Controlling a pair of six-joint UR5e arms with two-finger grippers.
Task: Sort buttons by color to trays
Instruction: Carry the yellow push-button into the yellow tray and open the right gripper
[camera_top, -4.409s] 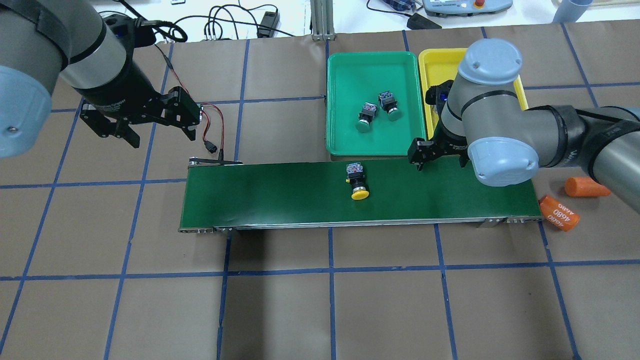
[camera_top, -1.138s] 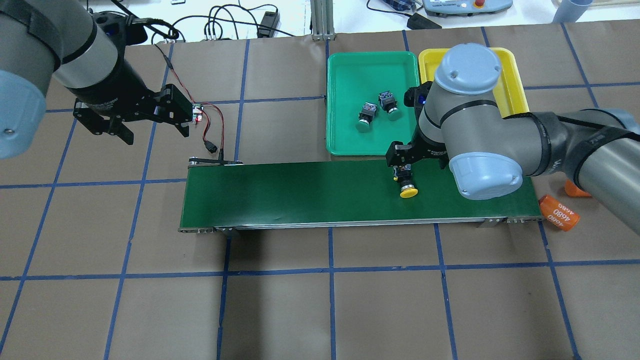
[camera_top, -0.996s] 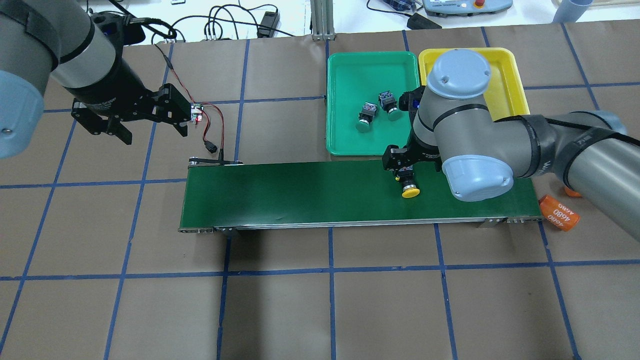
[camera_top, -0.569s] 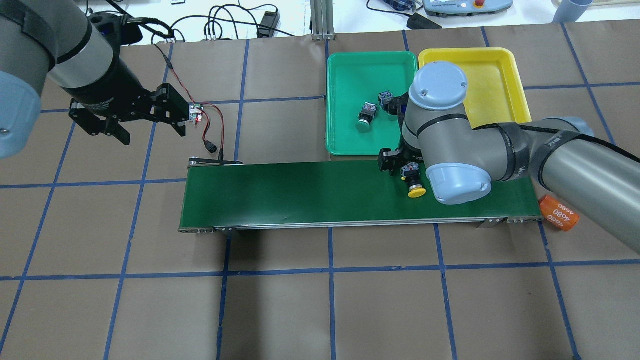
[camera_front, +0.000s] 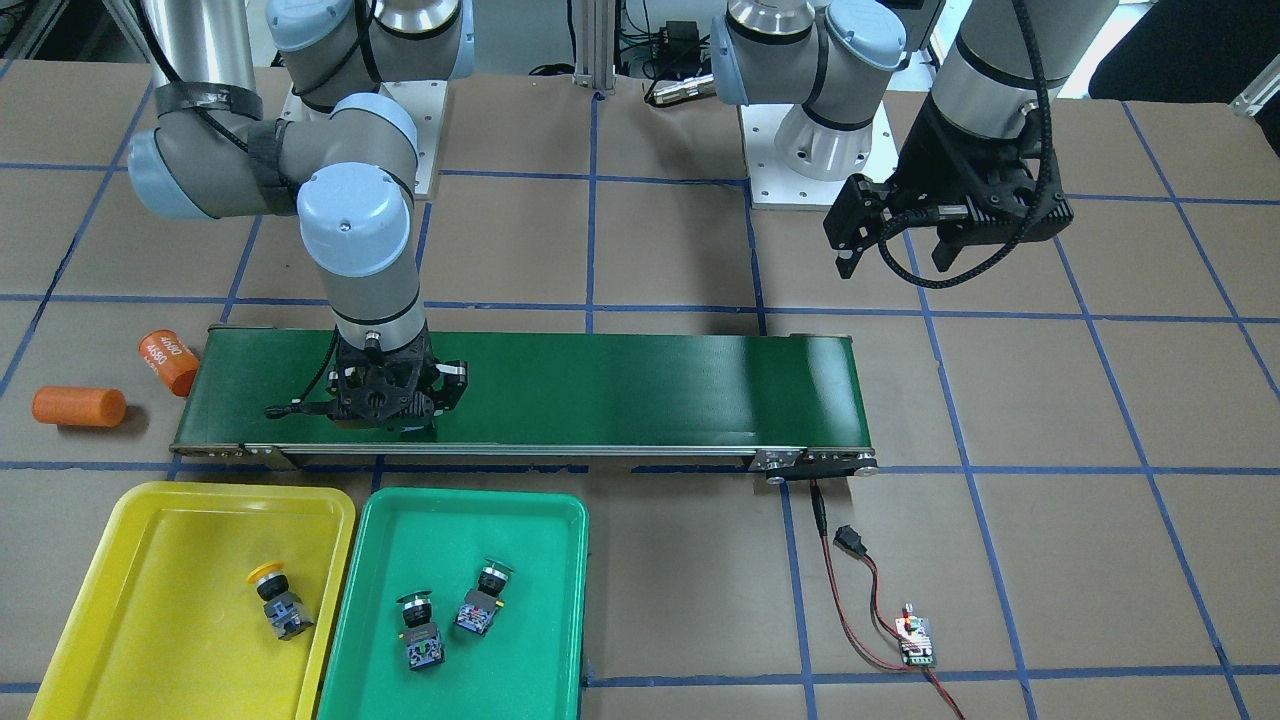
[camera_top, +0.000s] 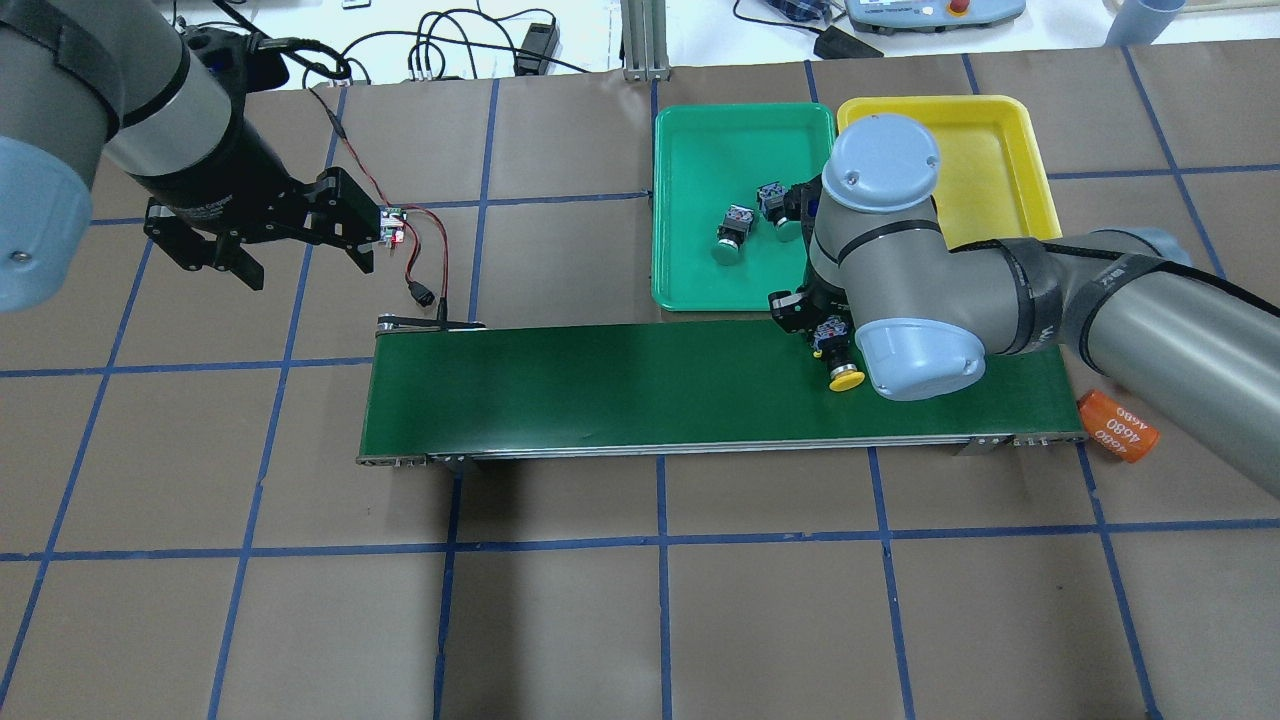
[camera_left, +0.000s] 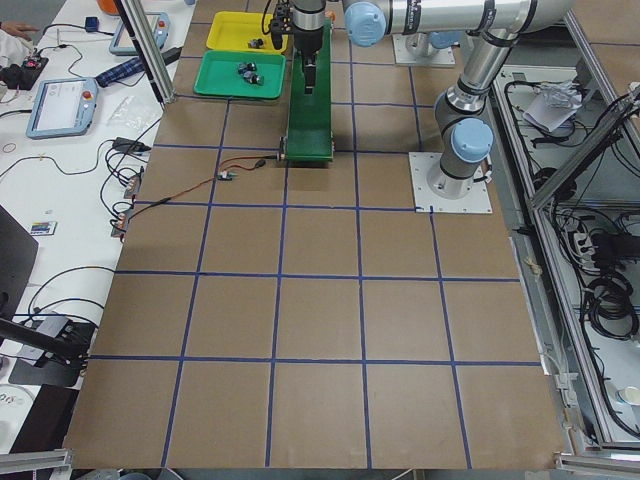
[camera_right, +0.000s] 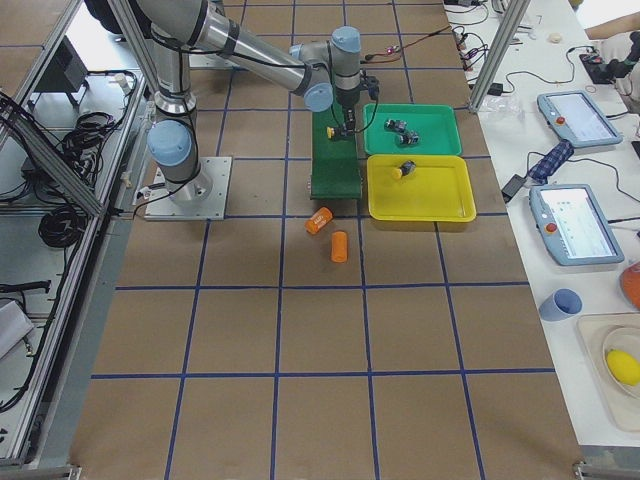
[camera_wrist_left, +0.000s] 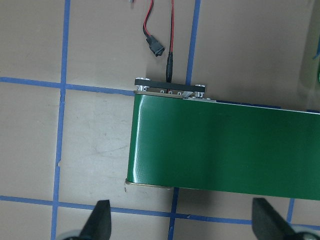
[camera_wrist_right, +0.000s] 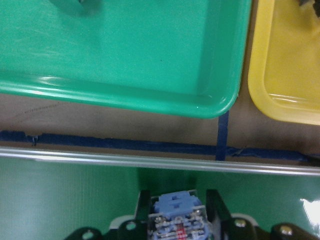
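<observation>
Currently, a long dark-green conveyor belt (camera_top: 600, 385) crosses the brown paper-covered surface (camera_top: 700, 620), which is gridded with blue tape. At the belt end on the robot's right, a labelled orange plastic cylinder (camera_front: 168, 362) lies just beside the frame. A plain orange plastic cylinder (camera_front: 78, 406) lies farther out. Near the opposite end lies a small circuit board with red-black wires (camera_front: 915, 640). In the overhead view, the right arm's grey wrist joints hide part of the belt and the yellow tray's near corner.

The shallow green plastic tray (camera_top: 700, 160) and the shallow yellow plastic tray (camera_top: 990, 150) stand side by side, rims nearly touching. A narrow strip of surface carrying a tape line separates them from the belt's far edge. The left pincer (camera_top: 305, 272) hangs above the surface, well apart from the belt, jaws wide.

Two green mushroom-cap push-buttons (camera_front: 420, 630) lie on their sides near the green tray's middle, close together but apart. The tray-side yellow mushroom-cap push-button (camera_front: 275, 600) lies on its side in the yellow tray.

The belt-side yellow mushroom-cap push-button (camera_top: 847, 378) is over the belt near the right end. Its cap points toward the robot. The right pincer (camera_top: 822, 332) is narrow, and its fingers (camera_wrist_right: 218, 210) press both sides of the button's blue-grey contact block (camera_wrist_right: 177, 220).
</observation>
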